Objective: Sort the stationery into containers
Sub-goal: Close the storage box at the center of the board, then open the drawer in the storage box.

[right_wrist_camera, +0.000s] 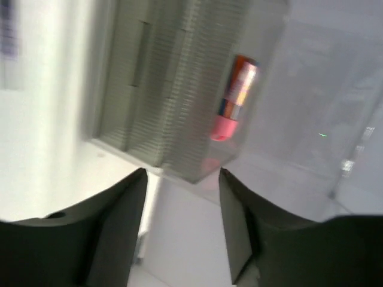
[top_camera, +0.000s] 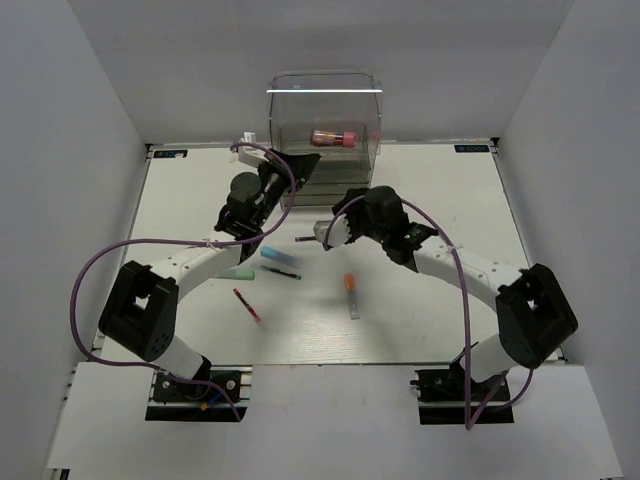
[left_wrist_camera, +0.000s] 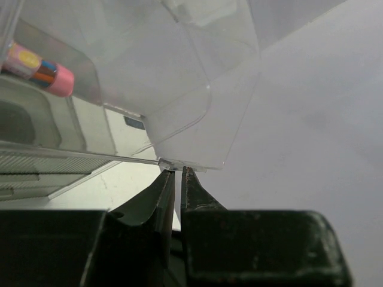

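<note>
**Lid held up, one tube in, the rest on the table**

The left gripper [left_wrist_camera: 178, 171] is clenched on the thin lip of the clear lid [left_wrist_camera: 197, 89] of the drawer box [top_camera: 375, 120], at the table's far edge. We judge that this pinch props the top compartment open so that the other arm can drop things in.

The chunky pink tube [top_camera: 334, 138] lies on its side inside that top compartment, above the stacked grey drawers [right_wrist_camera: 149, 89].

The right gripper [right_wrist_camera: 182, 176] hangs just in front of the box, jaws apart and nothing between them. The wrist view is blurred, so we cannot say more about its pose.

On the table, well short of the box:
- light blue marker [top_camera: 275, 254]
- pale green marker [top_camera: 238, 272]
- thin dark pen [top_camera: 281, 271]
- red-white pen [top_camera: 247, 305]
- orange-grey marker [top_camera: 350, 292], off to the right on its own

Our judgement is that sorting has barely begun and the free arm's next job is a pickup.
</note>
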`<state>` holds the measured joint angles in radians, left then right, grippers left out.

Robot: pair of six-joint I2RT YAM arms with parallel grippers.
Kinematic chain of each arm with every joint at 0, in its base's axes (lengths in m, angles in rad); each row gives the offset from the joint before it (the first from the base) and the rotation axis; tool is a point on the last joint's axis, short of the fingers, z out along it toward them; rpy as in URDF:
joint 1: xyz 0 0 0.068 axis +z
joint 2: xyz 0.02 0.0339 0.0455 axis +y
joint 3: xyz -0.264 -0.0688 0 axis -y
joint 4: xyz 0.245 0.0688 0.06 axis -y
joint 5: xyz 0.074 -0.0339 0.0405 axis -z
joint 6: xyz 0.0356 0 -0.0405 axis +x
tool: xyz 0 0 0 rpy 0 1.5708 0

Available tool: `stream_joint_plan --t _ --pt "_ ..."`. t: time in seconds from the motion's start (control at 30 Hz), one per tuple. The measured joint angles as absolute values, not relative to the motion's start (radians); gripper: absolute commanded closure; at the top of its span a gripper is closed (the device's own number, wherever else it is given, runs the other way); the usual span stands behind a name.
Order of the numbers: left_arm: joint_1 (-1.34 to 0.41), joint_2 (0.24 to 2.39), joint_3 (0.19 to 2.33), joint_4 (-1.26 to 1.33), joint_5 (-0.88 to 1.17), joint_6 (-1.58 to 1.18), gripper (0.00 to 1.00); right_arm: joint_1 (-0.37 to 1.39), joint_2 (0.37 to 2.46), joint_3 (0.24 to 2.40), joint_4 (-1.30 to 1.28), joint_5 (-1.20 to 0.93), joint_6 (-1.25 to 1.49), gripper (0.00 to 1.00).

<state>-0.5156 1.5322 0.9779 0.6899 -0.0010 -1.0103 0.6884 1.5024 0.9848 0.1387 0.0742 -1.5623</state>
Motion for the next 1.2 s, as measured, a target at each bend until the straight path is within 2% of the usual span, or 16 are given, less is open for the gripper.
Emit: stream_joint_plan --t 0.07,0.17,0.37,0.43,0.47,0.5,0.57,0.6,0.67,0.7,0.8,0.9,0.93,1.03,1.2 --pt "-0.516 1.532 0.956 0.691 -0.004 -1.016 0.85 0.688 1.470 0.984 0.053 0.042 -1.486 0.59" --pt "-0.516 1.532 0.894 0.698 -0.011 -1.032 0.80 0.683 1.411 0.965 -0.051 0.007 -1.346 0.66" --pt "-0.515 1.547 0.796 0.713 -0.019 -1.070 0.73 0.667 1.243 0.863 -0.191 -0.036 -1.005 0.67" --pt "-0.515 1.567 0.791 0.724 -0.019 -1.080 0.69 0.658 1.201 0.853 -0.210 -0.036 -0.876 0.40" --pt "-0.516 1.581 0.790 0.735 -0.019 -1.085 0.65 0.648 1.180 0.853 -0.209 -0.030 -0.809 0.18" --pt "-0.516 1.592 0.789 0.739 -0.019 -1.087 0.62 0.637 1.165 0.853 -0.207 -0.020 -0.740 0.11" --pt "-0.519 1.618 0.785 0.749 -0.019 -1.098 0.52 0.611 1.135 0.852 -0.197 0.005 -0.627 0.10" --pt "-0.520 1.632 0.783 0.757 -0.019 -1.102 0.50 0.594 1.124 0.852 -0.186 0.012 -0.571 0.15" --pt "-0.521 1.666 0.782 0.776 -0.019 -1.114 0.48 0.559 1.116 0.852 -0.164 0.016 -0.467 0.36" --pt "-0.521 1.687 0.781 0.788 -0.019 -1.117 0.48 0.542 1.119 0.852 -0.155 0.009 -0.421 0.56" --pt "-0.521 1.757 0.782 0.804 -0.026 -1.128 0.53 0.479 1.134 0.831 -0.113 -0.062 -0.280 0.80" --pt "-0.521 1.828 0.793 0.811 -0.040 -1.134 0.53 0.427 1.138 0.765 -0.070 -0.119 -0.212 0.80" --pt "-0.521 1.854 0.803 0.813 -0.046 -1.136 0.53 0.408 1.138 0.737 -0.057 -0.142 -0.196 0.75" --pt "-0.521 1.925 0.852 0.825 -0.064 -1.140 0.53 0.359 1.138 0.683 -0.049 -0.207 -0.165 0.69" --pt "-0.521 2.000 0.919 0.877 -0.091 -1.143 0.53 0.319 1.105 0.669 -0.014 -0.270 -0.159 0.67"
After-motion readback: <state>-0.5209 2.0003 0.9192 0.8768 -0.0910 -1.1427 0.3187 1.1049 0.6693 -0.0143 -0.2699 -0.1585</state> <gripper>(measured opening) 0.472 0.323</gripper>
